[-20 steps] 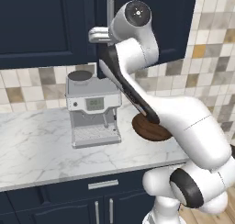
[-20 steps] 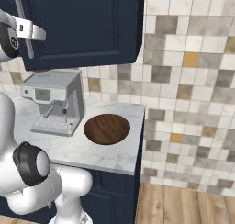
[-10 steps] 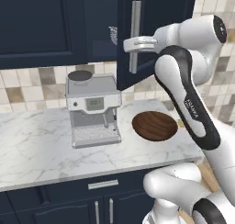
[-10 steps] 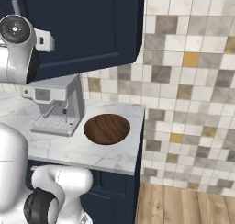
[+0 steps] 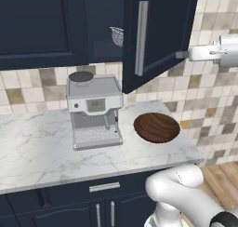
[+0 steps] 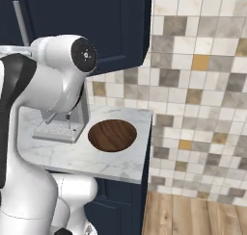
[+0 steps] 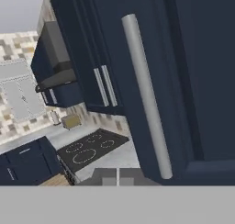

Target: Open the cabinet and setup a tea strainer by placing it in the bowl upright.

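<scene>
Cabinet [image 5: 160, 35] door swung open, apparently.

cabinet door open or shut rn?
Open. The cabinet door stands swung out from its frame, exposing the tea strainer inside.

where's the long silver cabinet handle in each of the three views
Left base view: the handle runs vertically at upper centre on the swung-open cabinet door.
Right base view: a thin slanted bar at the upper left, above the arm.
Hand view: a thick tilted bar crossing the centre.
Shared landmark: the bowl sits on the counter in both base views.
</scene>
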Controlling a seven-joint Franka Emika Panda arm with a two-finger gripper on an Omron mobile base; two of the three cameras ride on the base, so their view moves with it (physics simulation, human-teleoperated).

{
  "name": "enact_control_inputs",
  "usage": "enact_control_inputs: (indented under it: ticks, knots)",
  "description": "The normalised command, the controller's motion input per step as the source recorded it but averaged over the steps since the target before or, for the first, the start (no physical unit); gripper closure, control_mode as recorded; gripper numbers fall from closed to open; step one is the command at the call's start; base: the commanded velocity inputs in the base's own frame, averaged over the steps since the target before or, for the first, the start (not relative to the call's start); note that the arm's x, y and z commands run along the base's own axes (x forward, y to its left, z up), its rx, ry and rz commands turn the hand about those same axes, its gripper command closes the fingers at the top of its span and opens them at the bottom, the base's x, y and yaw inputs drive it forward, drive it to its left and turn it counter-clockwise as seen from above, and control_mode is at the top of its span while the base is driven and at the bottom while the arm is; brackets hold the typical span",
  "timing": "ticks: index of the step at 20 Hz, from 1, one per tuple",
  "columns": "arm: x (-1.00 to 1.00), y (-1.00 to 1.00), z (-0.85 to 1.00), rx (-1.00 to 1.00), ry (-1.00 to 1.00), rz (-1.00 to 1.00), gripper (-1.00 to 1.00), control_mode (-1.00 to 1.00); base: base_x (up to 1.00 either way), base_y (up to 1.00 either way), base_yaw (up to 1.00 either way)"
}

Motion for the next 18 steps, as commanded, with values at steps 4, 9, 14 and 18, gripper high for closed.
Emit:
enact_control_inputs:
  ticks: [4,9,14,18]
  knots:
    - [-0.59,-0.03,0.0,0.0,0.0,0.02,1.0,-1.0,0.0,0.0,0.0]
    - [-0.53,0.24,0.11,-0.09,0.0,-0.07,1.0,-1.0,0.0,0.0,0.0]
    - [-0.41,0.63,0.15,-0.19,0.0,-0.21,-1.0,-1.0,0.0,0.0,0.0]
    - [-0.46,0.7,0.21,-0.23,0.01,-0.26,-1.0,-1.0,0.0,0.0,0.0]
